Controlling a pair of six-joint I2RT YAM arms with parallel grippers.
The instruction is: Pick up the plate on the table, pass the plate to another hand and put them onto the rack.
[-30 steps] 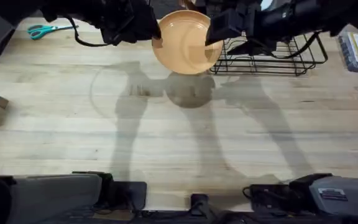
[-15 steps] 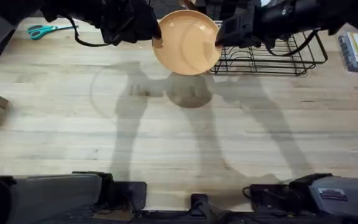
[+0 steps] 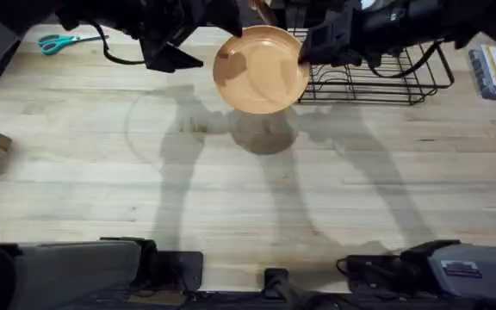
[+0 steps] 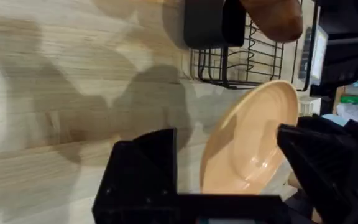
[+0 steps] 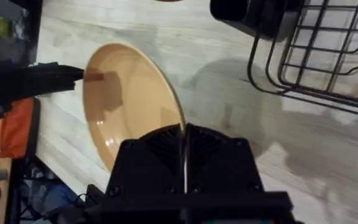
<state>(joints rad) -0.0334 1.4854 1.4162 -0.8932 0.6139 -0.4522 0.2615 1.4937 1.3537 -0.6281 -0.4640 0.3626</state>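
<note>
Plate (image 3: 261,69) held in air beside rack (image 3: 377,73), clamped at rim by right gripper (image 3: 304,53).
Left gripper (image 3: 198,41) spread open, clear of plate. Risk: thin single-edge grip, plate may pivot or slip onto table (image 3: 231,189) if swung fast, or clip rack wires.

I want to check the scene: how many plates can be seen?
1. The plate is held above the table, beside the rack; its edge is in the right end effector.

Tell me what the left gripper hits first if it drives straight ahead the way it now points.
Probably the plate, just ahead between its open jaws; past it stands the rack. Depth is unclear.
</note>
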